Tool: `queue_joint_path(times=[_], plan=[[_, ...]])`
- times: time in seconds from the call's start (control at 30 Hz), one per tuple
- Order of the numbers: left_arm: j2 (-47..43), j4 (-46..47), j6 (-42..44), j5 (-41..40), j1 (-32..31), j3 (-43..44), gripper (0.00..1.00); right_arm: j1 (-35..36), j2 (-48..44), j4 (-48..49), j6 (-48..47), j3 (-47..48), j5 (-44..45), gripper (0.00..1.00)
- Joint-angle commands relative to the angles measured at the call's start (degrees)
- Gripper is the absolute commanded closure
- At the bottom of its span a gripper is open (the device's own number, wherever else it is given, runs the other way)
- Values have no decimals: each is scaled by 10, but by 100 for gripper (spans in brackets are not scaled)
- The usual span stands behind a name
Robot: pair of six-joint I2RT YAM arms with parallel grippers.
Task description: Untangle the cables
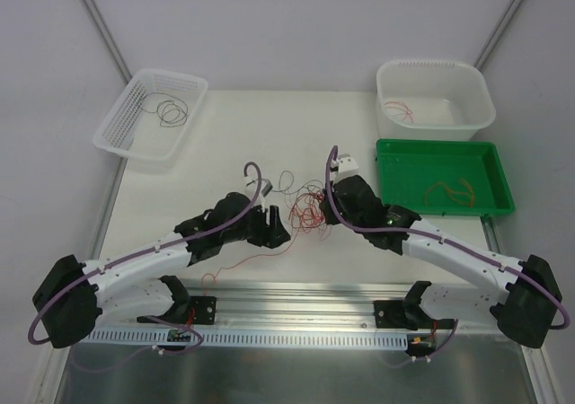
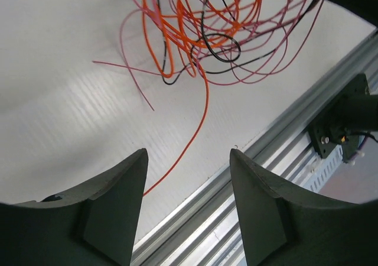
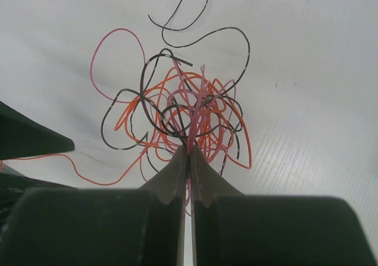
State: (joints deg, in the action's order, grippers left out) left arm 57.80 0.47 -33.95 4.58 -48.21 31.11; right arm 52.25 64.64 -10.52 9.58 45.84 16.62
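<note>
top view, cables (image 1: 305,208): messy red/orange/dark clump on the white table (image 1: 243,135), dead centre of the frame, between both grippers
top view, left gripper (image 1: 274,232): just left of the clump, low over the table
top view, right gripper (image 1: 322,209): at the clump's right side, tips in among the loops
top view, containers: white mesh basket (image 1: 121,126) upper left with dark wires (image 1: 168,109); white tub (image 1: 467,121) upper right with a red wire (image 1: 401,110); green tray (image 1: 404,175) below it with an orange wire (image 1: 451,191)
left wrist view, jaws: spread wide, nothing gripped
left wrist view, cables: top half of the frame, ahead of the fingertips, one orange strand trailing down toward the left finger
right wrist view, jaws: clamped tight on a pinkish-red strand
right wrist view, cables: centre frame, fanning up from the tips, dark loops toward the top
</note>
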Motion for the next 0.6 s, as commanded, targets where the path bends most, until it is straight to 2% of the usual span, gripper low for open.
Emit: queue_joint_path(times=[0.0, 0.13, 0.4, 0.47, 0.5, 0.57], plan=[[42, 72, 26, 42, -39, 17, 43, 0, -17, 0, -7, 28, -3, 99], [108, 83, 30, 10, -65, 35, 45, 0, -18, 2, -6, 31, -7, 99], [187, 98, 30, -42, -88, 69, 58, 0, -12, 10, 2, 28, -19, 99], [192, 98, 30, -56, -90, 73, 72, 0, -13, 10, 2, 26, -19, 99], [192, 97, 30, -57, -90, 74, 86, -1, -13, 10, 0, 26, -18, 99], [183, 96, 32, -59, -90, 70, 100, 0, -14, 8, -4, 19, -7, 99]])
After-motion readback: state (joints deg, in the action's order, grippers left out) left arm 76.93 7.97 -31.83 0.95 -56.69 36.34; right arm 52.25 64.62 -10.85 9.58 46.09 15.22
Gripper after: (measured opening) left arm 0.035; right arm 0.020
